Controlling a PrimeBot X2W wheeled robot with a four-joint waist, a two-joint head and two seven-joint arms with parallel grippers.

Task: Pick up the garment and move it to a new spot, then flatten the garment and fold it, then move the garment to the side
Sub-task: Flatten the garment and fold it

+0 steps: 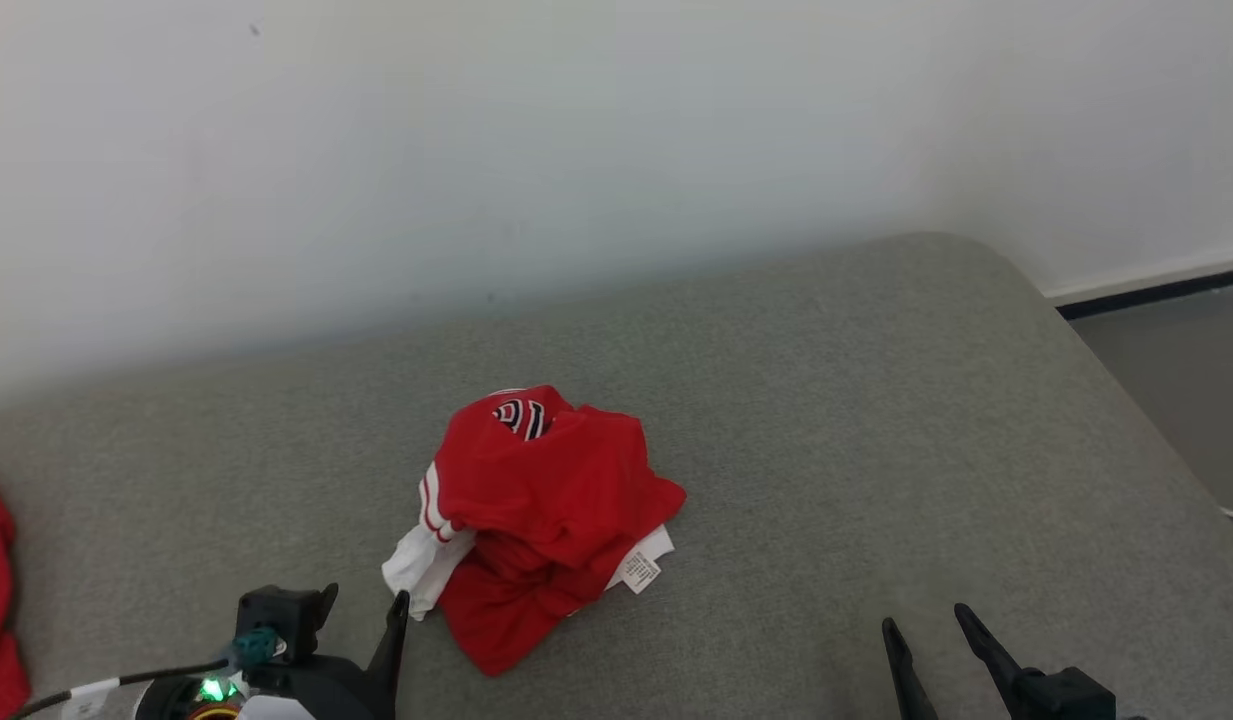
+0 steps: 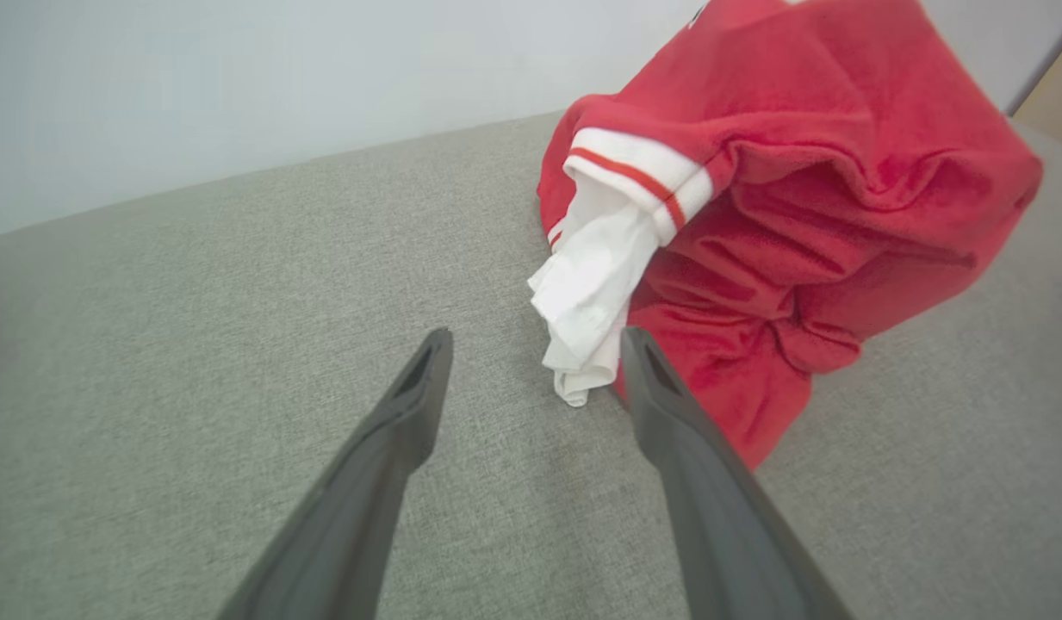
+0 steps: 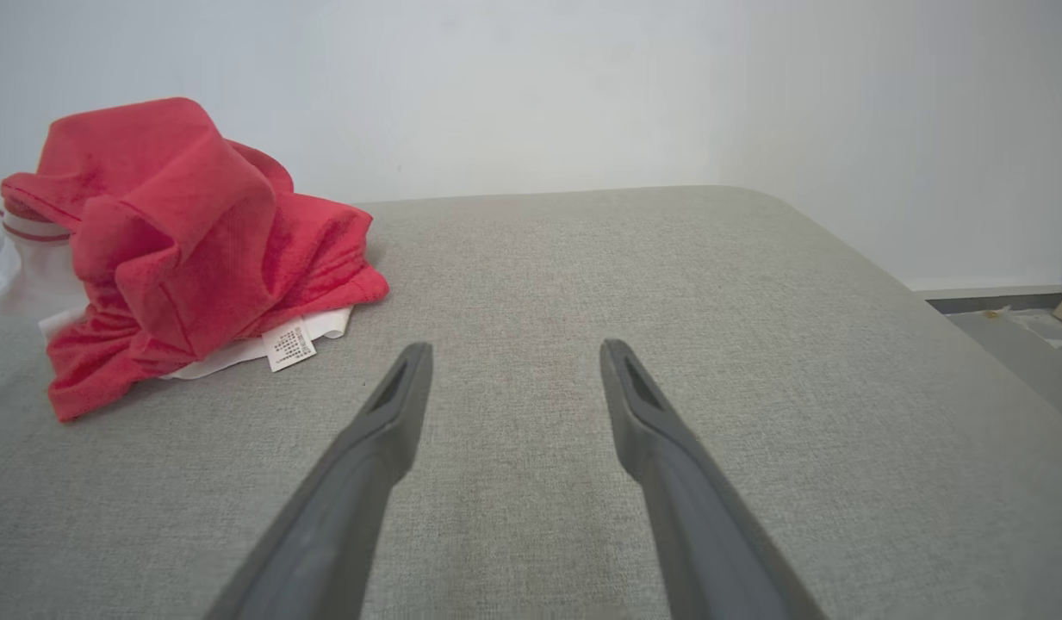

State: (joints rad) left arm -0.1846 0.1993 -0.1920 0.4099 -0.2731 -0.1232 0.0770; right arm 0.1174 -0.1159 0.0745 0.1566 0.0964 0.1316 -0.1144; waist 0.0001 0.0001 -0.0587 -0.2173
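Grey fabric surface [image 1: 826,420] against white wall [image 1: 476,150]; red garment [image 1: 546,500] crumpled.

garment [image 2: 841,172] top cropped, label [image 3: 289,344] print unreadable

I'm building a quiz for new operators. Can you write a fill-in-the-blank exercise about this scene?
1. The crumpled garment is mostly ____ in colour.
2. The left gripper and the right gripper are both ____, holding nothing.
3. The ____ gripper is nearer the garment.
4. The garment's label is ____ in colour.
Missing words: red; open; left; white.
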